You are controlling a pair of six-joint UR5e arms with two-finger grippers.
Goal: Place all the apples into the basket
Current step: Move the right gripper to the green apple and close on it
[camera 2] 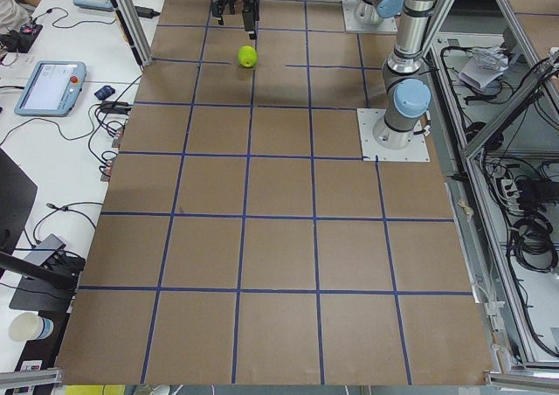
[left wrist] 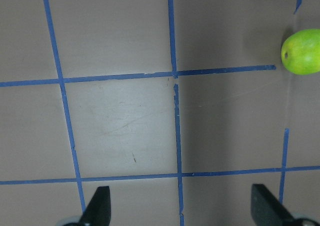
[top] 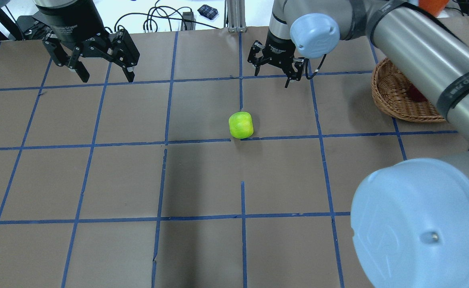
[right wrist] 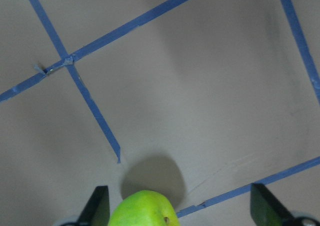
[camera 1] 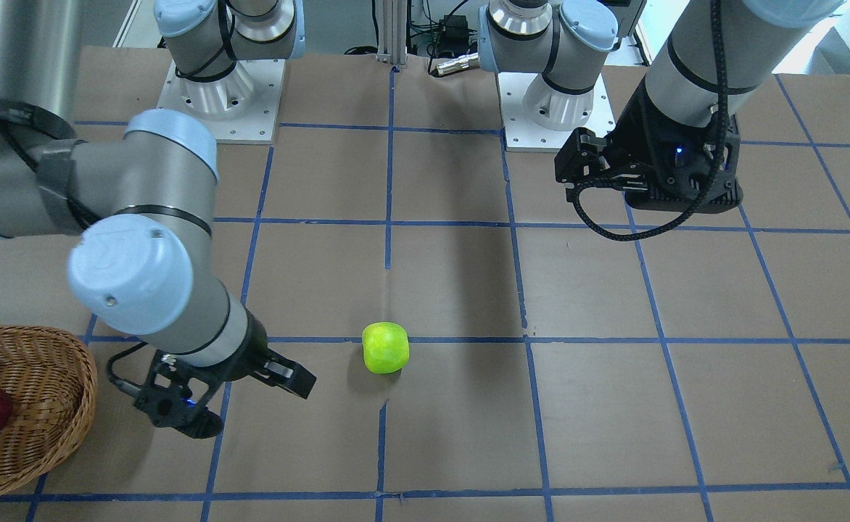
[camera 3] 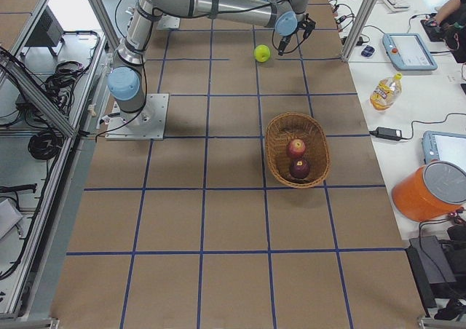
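Green apple (top: 241,125) sits mid-bench, well off every edge; red apple (camera 3: 295,148) and maroon apple (camera 3: 299,169) lie inside the one basket (camera 3: 277,136); left gripper (top: 107,78) and right gripper (top: 273,79) both spread.

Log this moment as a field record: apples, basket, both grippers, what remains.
green apple: on the table, outside the basket, not held
red apple: in the basket
maroon apple: in the basket, beside the red apple
basket: on the table on the robot's right, holding two apples
right gripper: open, empty, close to the green apple, not touching it
left gripper: open, empty, far from the green apple
remaining: one apple, the green apple
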